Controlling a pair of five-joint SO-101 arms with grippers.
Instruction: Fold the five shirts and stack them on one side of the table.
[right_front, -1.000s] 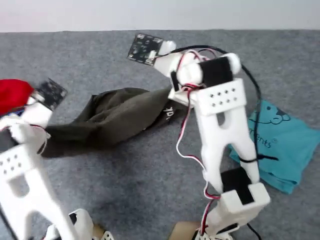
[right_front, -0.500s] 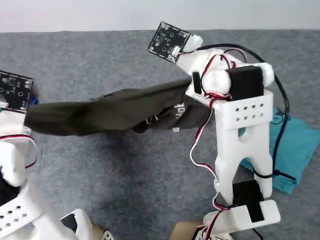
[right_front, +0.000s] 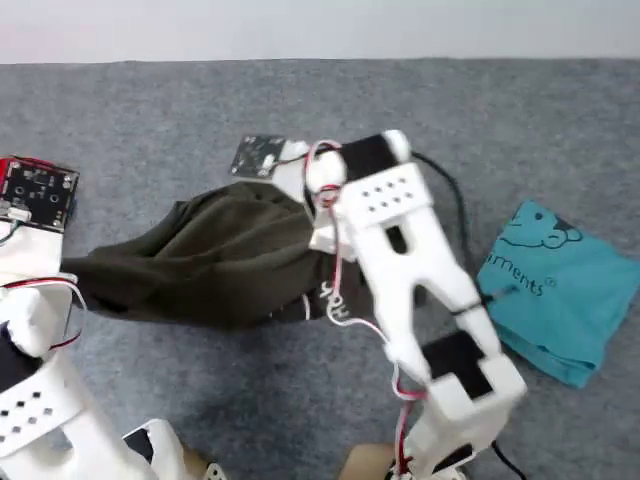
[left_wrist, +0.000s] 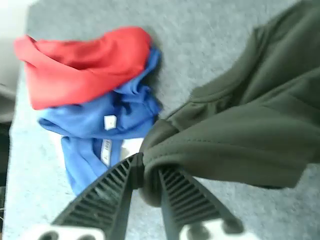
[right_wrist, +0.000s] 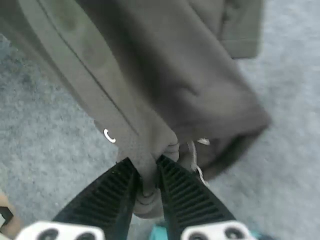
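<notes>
Left gripper (left_wrist: 145, 183) & right gripper (right_wrist: 148, 183), each clamped on an edge of the dark olive shirt (right_front: 215, 260) sagging between them over the desk (right_front: 150, 110), need even tension and a level drop w/o twisting.

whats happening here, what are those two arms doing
Both arms hold one dark green shirt between them. The left gripper is shut on one edge and the right gripper on another. A teal shirt lies folded beside the right arm. A red shirt and a blue shirt lie crumpled together near the left arm, not yet folded.
</notes>
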